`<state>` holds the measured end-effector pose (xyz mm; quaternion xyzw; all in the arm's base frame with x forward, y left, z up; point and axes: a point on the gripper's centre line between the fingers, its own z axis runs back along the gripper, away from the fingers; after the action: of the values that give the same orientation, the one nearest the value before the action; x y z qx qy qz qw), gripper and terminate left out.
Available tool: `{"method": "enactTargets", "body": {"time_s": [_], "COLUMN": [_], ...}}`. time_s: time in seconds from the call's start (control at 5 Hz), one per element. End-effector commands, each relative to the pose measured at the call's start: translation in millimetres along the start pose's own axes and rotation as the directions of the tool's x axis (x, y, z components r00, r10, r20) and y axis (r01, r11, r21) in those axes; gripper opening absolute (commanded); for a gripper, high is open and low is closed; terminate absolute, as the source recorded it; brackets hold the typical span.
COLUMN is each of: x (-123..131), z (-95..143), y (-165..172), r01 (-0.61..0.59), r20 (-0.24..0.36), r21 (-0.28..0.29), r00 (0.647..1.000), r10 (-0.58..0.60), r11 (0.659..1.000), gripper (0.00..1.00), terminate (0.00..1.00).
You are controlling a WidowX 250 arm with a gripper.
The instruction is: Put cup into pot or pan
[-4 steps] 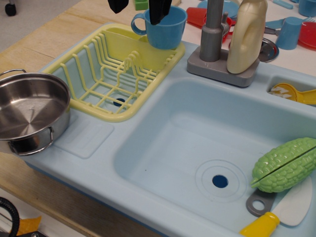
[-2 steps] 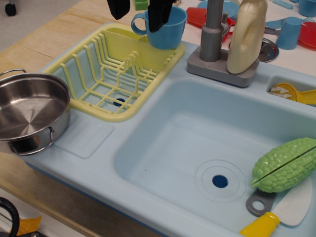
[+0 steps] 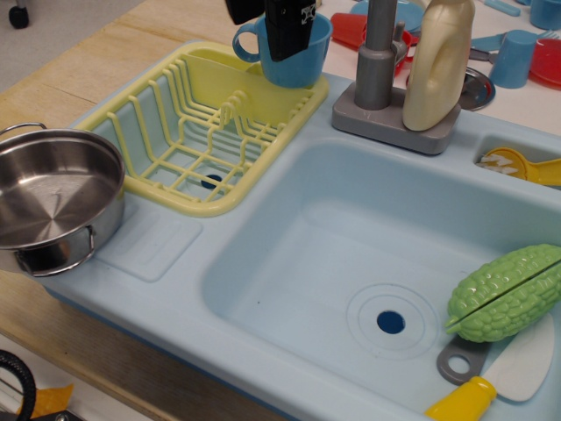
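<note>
- Sink unit (image 3: 175, 289): pale blue moulded plastic, taken here as the landmark. Its deep basin (image 3: 368, 263) lies right of centre with a dark drain hole in the floor; most of that floor is bare. The front rim runs diagonally along the wooden counter (image 3: 88, 61).
- Dish rack (image 3: 210, 132): yellow, seated on the sink unit's left drainboard, its ribs standing upright; a narrow flat strip of drainboard shows in front of it.
- Pot (image 3: 48, 197): shiny steel, two wire loop handles, sitting at the sink unit's left edge, just beside the rack. Interior bare and open from above.
- Bottle (image 3: 438, 66) and grey tap (image 3: 379, 61): upright on the sink unit's back ledge, side by side. No legible label on the bottle.
- Green gourd (image 3: 507, 294): at the basin's right edge, above a yellow-handled knife (image 3: 500, 377).
- Cup (image 3: 302, 57): sky-blue, at the rack's far right corner, handle pointing left.
- Gripper (image 3: 263, 13): black, at the top edge over the cup. One finger (image 3: 287, 31) hangs across the cup's front; the other is to the left by the handle. Fingers are spread, the cup wall not clearly pinched. A small white mark on the finger is unreadable.
</note>
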<state>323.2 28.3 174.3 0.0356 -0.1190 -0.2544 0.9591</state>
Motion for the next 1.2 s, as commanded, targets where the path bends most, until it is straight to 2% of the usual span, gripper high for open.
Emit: {"method": "enactTargets", "body": {"time_s": [0.0,0.2,0.4,0.6,0.8,1.0], "x": [21.9,31.6,29.0,27.8,25.7,24.5], "z": [5.9,-6.0,-16.9,-36.9,-40.2,-39.7], "y": [3.5,6.6,5.2,6.0,5.8,5.3], "r01": [0.171,0.213,0.203,0.171,0.144,0.127], "r20": [0.086,0.098,0.108,0.076,0.068,0.058], "r21": [0.003,-0.046,-0.095,-0.194,-0.197,-0.187], "r00": [0.982,0.973,0.975,0.984,0.989,0.991], "r10": [-0.170,-0.208,-0.192,-0.159,-0.133,-0.119], "r11": [0.985,0.976,0.975,0.966,0.970,0.974], "gripper": [1.00,1.00,1.00,1.00,0.00,0.00], "terminate": [0.00,0.00,0.00,0.00,0.00,0.00]}}
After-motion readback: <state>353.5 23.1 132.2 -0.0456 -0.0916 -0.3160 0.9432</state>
